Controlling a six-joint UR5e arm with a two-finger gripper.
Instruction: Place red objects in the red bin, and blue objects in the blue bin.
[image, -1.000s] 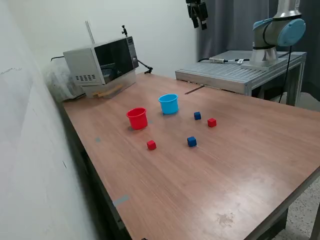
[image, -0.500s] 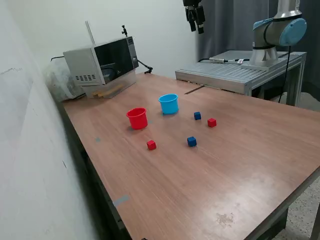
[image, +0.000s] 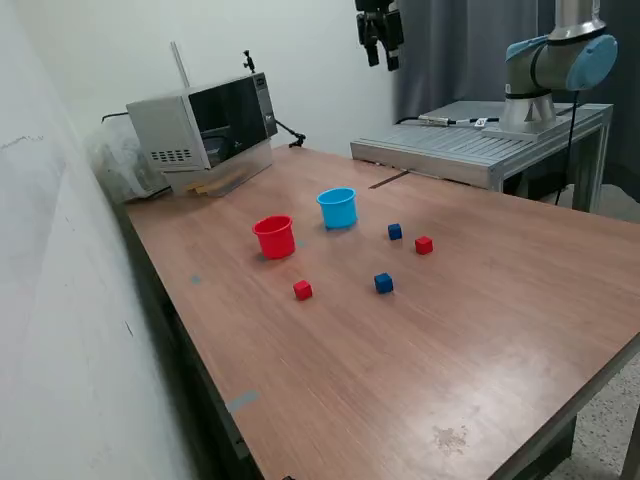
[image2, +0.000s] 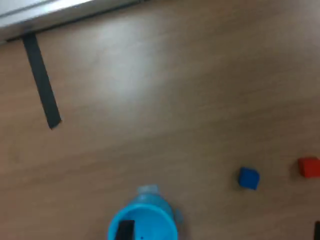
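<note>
We see the gripper (image: 379, 52) high above the wooden table (image: 480, 330), holding nothing; its fingers are parted. The red cup (image: 274, 237) and light blue cup (image: 338, 208) stand upright, near each other. Two red cubes (image: 302, 290) (image: 424, 245) and two dark blue cubes (image: 384, 283) (image: 395, 232) lie apart on the table, outside both cups.
</note>
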